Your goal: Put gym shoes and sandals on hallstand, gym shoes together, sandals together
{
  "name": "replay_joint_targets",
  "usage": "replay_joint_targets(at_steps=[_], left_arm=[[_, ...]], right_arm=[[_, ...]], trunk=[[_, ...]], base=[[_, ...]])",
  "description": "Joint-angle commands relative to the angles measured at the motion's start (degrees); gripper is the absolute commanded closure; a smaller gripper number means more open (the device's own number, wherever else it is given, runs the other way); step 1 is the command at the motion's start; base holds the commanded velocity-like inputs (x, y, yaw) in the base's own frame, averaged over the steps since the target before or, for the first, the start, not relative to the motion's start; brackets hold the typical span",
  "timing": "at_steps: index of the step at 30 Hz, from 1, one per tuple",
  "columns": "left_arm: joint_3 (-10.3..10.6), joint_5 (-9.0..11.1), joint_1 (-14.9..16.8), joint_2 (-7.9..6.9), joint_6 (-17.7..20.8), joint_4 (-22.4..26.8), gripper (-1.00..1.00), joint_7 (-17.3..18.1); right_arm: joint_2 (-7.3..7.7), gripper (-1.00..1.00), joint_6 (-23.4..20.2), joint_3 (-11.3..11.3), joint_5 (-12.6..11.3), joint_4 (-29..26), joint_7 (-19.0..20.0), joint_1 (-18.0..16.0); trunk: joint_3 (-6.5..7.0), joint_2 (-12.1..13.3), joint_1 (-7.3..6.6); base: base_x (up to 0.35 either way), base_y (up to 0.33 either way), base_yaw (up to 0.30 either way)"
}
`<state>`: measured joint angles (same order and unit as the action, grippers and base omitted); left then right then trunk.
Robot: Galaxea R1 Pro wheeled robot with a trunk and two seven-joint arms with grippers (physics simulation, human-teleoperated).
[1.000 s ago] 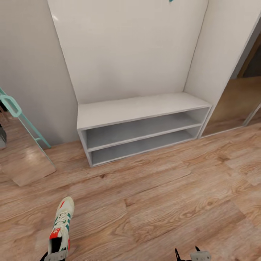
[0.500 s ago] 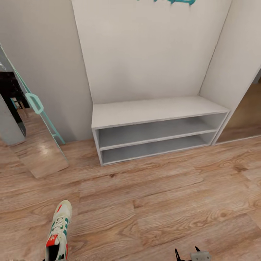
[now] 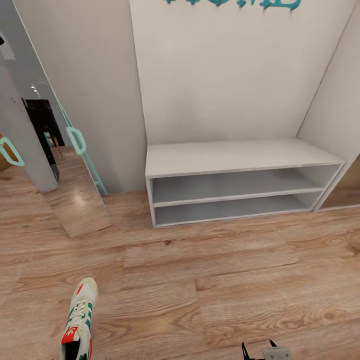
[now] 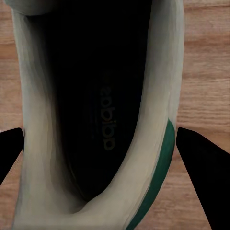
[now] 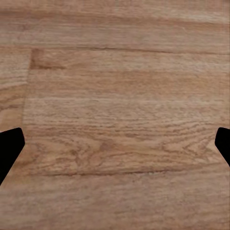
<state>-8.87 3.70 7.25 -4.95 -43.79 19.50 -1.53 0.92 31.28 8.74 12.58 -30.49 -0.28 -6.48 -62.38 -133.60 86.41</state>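
One gym shoe, white with green stripes and a red-orange tongue patch, hangs toe-forward over the corridor floor at the lower left of the head view. In the left wrist view its dark opening lies between the two black fingers of my left gripper, which press its sides. My right gripper is low at the right, open over bare planks. The hallstand stands ahead against the wall, its bench top and two low shelves bare. The sandals are out of view.
Mint letters hang above the hallstand. A free-standing mirror with mint handles leans in at the left. A white wall panel closes the hallstand's right side. Wood floor stretches between me and the rack.
The camera has turned, so the hallstand has slid right and the mirror has come further into the picture. The shoe keeps its place at the lower left, as does the right gripper.
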Motion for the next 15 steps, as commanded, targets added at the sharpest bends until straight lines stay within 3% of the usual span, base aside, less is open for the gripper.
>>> replay_joint_targets(at_steps=[1,15], left_arm=[[0.18,0.36,0.04,-0.01,-0.17,-0.06,1.00,0.05],[0.19,0.35,0.05,-0.02,-0.23,-0.07,1.00,0.04]], right_arm=[[-0.02,-1.00,0.19,0.30,0.60,0.02,-0.04,-0.02],[0.03,-1.00,0.19,0.31,0.60,-0.01,-0.07,-0.02]], trunk=[[0.01,-0.02,-0.01],[0.79,-0.02,-0.01]], base=[[0.000,0.000,0.224],[0.000,0.000,0.224]])
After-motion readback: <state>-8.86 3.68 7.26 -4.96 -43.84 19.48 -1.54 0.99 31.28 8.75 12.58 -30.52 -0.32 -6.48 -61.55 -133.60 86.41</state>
